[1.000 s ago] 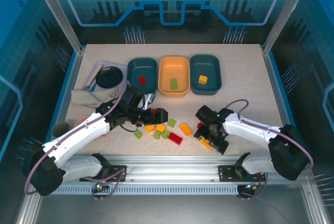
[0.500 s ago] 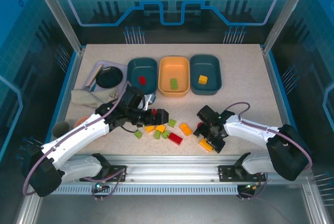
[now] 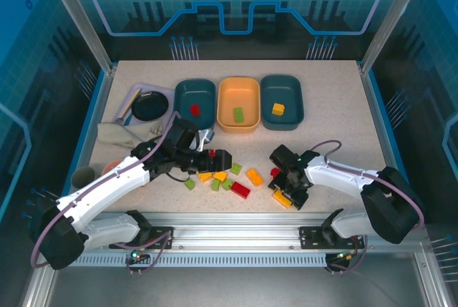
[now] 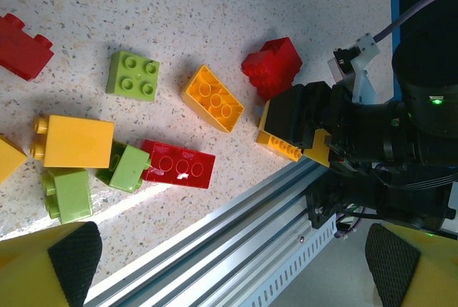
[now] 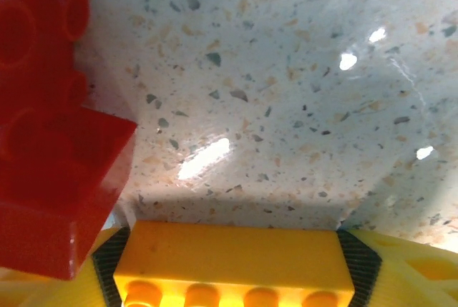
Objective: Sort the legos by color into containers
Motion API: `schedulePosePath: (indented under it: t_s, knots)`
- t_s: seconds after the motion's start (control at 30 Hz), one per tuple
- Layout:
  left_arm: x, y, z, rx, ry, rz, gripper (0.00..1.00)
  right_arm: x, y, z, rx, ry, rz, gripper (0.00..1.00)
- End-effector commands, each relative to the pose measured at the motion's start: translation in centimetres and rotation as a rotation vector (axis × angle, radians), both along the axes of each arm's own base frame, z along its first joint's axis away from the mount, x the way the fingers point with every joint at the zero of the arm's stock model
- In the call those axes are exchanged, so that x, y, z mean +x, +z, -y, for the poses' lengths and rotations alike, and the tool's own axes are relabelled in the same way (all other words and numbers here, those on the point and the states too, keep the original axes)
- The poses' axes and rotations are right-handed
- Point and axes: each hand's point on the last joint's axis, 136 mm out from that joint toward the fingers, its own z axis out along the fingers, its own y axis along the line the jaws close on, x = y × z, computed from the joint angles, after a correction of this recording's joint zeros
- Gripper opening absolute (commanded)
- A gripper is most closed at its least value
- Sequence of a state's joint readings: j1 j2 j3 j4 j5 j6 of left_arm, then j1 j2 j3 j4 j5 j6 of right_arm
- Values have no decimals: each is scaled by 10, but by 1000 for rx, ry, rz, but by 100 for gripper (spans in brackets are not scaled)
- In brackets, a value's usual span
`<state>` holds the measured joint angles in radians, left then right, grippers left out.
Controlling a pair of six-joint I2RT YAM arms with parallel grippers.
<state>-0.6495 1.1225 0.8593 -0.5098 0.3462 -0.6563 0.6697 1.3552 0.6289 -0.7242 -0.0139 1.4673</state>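
While the left fingers (image 4: 75,260) hang wide open and empty over the loose legos (image 3: 220,176) on the counter (image 3: 336,135), the right fingers (image 5: 354,250) are clamped on both ends of a yellow brick (image 5: 229,257) — low by the counter's front edge, just beside a red brick (image 5: 50,142). The three trays (image 3: 238,81) each hold one lego.

Three trays in a row at the back: left teal tray (image 3: 187,92) has one red brick (image 3: 195,109), orange tray (image 3: 240,91) one green brick (image 3: 237,114), right teal tray (image 3: 290,92) one yellow block (image 3: 278,109). Loose pile (image 3: 240,189) mid-surface (image 3: 336,106). Left gripper (image 3: 220,158) over the pile's left end. Right gripper (image 3: 285,192) down at a yellow brick (image 3: 281,199), lone red brick (image 3: 275,172) just beside it.
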Motion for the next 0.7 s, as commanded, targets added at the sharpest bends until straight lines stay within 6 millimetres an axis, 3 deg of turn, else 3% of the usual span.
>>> schedulePosePath:
  t_s: [0.0, 0.23, 0.33, 0.47, 0.67]
  knots:
    - [-4, 1, 0, -18, 7, -3, 99, -1, -9, -6, 5, -5, -10, 72]
    - [-4, 1, -1, -15, 17, 1, 99, 21, 13, -17, 17, 16, 68, 61]
    - [-2, 7, -1, -18, 28, 10, 99, 41, 41, -25, 19, 51, 136, 60]
    - [11, 31, 4, -38, 51, 40, 99, 78, 93, -33, 10, 110, 263, 59]
    - [53, 74, 12, -90, 116, 87, 99, 150, 154, -28, -5, 147, 448, 59]
